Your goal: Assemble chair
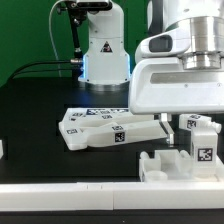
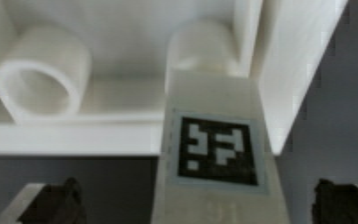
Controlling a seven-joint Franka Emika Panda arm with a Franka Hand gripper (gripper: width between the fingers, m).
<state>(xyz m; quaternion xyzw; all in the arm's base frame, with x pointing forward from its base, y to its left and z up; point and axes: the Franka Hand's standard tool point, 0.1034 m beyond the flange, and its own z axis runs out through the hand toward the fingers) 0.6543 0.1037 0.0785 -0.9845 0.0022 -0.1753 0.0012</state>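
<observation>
1. Guessing this is the bar-seating step: the end effector (image 2: 197, 205) is spread wide, with its fingers (image 2: 51, 205) on either side of the tagged bar (image 2: 211, 140) and not touching it.
2. That bar stands upright in the white base piece (image 1: 160, 165), near side of the counter (image 1: 30, 110), toward the exterior view's right. The flat panel (image 1: 105, 128) lies just beside it, toward the exterior view's left.
3. Next move, I reckon: close squarely on the bar, or lift straight off without bumping it.
4. Only the wrist view shows both finger gaps. The exterior view shows just one of them but gives the whole layout.

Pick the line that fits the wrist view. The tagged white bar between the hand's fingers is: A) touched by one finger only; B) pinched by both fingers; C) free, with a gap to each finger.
C: the tagged white bar runs between the hand's dark fingers, with open space on both sides of it.
</observation>
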